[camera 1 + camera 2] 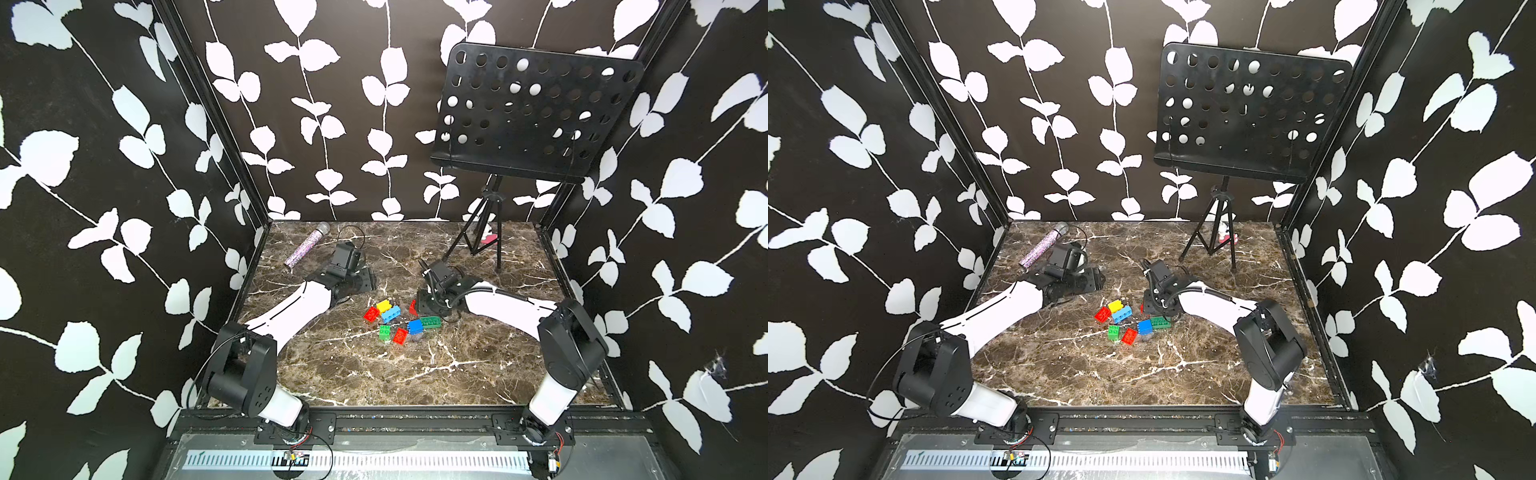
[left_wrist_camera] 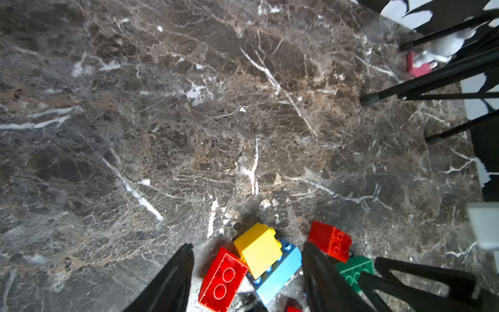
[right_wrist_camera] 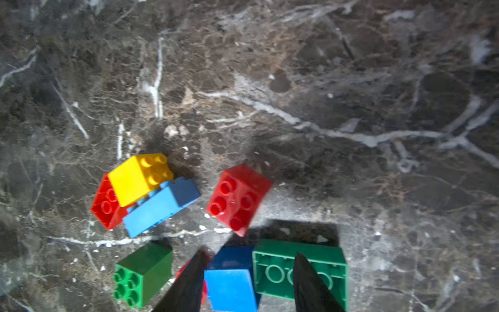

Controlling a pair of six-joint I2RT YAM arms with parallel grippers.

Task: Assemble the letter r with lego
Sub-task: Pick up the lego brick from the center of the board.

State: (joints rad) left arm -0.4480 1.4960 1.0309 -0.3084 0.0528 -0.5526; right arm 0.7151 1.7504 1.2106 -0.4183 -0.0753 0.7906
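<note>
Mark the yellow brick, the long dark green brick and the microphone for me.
yellow brick [image 3: 132, 181]: right wrist view, on its plain side face.
long dark green brick [image 3: 272, 272]: right wrist view, on its hollow underside.
microphone [image 1: 304, 248]: in a top view, on the middle of its glittery handle.

We are holding the right gripper [image 3: 249, 254], jaws apart, above the blue brick [image 3: 229, 286] and the dark green brick [image 3: 332, 272] lying side by side on the marble table [image 3: 324, 81]. Beyond them the yellow brick [image 3: 135, 178] is resting on the light blue brick [image 3: 162, 208] and a red brick [image 3: 105, 208].
</note>
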